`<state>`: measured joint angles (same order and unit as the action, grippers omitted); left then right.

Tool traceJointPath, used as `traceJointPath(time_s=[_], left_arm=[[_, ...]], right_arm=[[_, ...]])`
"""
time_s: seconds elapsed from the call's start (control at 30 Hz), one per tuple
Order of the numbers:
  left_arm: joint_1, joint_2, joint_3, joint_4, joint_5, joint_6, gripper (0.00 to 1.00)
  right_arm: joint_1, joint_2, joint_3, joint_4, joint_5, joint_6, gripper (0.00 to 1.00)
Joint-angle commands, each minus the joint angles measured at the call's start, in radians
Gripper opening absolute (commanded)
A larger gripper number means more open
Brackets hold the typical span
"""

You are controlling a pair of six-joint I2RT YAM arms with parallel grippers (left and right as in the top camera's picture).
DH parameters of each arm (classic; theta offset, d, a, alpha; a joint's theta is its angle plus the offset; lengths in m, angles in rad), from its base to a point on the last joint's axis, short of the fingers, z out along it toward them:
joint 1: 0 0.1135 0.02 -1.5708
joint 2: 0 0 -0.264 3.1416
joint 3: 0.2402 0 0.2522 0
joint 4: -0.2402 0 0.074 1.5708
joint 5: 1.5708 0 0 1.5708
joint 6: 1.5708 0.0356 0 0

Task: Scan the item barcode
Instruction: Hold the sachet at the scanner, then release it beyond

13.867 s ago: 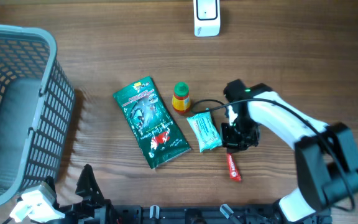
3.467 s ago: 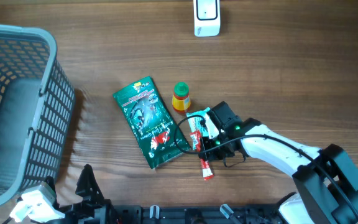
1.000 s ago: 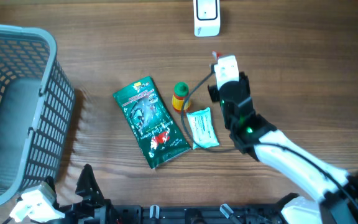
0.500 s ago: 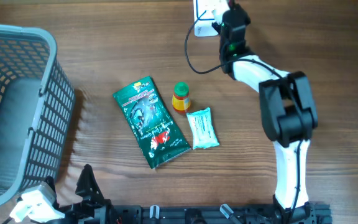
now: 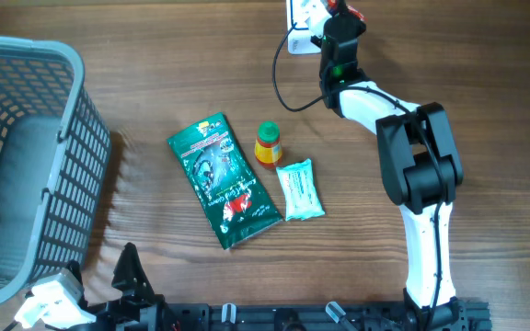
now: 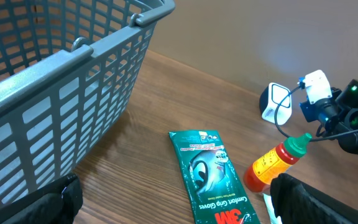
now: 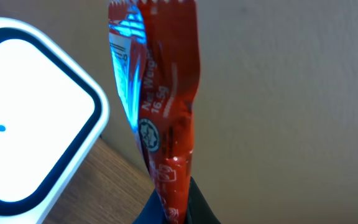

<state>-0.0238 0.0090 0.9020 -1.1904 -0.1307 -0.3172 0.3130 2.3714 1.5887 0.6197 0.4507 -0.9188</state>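
- Holding a red sachet (image 7: 157,124) upright, the right gripper (image 7: 176,213) has its jaws clamped on the sachet's lower end. Only the dark fingertips show, at the bottom edge of the wrist view.
- The white scanner (image 7: 33,118), dark-rimmed with a blue dot on its face, sits just left of the held sachet. They are close, but I cannot tell if they touch.
- Blue light falls on the sachet's printed side, the side toward the scanner.
- Overhead, the right arm is stretched to the far table edge, with the hand right beside the scanner. A black cable (image 5: 283,78) loops back from the hand toward mid-table.
- Well behind that hand, toward the robot's base, are a yellow bottle with a green cap (image 5: 267,143), a teal packet (image 5: 300,189) and a green pouch (image 5: 222,180). The packet and pouch lie flat on the wooden table (image 5: 155,74).
- The left gripper (image 6: 178,208) has its jaws wide apart with nothing between them, low at the near table edge.
- Ahead of the left hand lies the green pouch, with the bottle just to its right. The grey basket (image 6: 86,87) is ahead and to the left.
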Motion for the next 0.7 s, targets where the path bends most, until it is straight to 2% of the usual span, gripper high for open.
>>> traceJointPath(time_s=[0.0, 0.1, 0.23, 0.4, 0.67], left_arm=[[0.006, -0.003, -0.001, 0.001, -0.002, -0.006, 1.0], [0.006, -0.003, -0.001, 0.001, -0.002, -0.006, 1.0], [0.006, -0.003, -0.001, 0.001, -0.002, -0.006, 1.0], [0.006, -0.003, -0.001, 0.001, -0.002, -0.006, 1.0], [0.006, -0.003, -0.001, 0.001, -0.002, -0.006, 1.0]], right_arm=[[0.007, 0.028, 0.026, -0.026, -0.01, -0.115, 0.04], [0.009, 0.045, 0.026, -0.09, -0.014, -0.229, 0.04], [0.044, 0.092, 0.026, -0.075, -0.014, -0.233, 0.04], [0.043, 0.096, 0.027, 0.046, 0.033, -0.198, 0.04], [-0.029, 0.095, 0.031, 0.05, 0.124, -0.109, 0.04]])
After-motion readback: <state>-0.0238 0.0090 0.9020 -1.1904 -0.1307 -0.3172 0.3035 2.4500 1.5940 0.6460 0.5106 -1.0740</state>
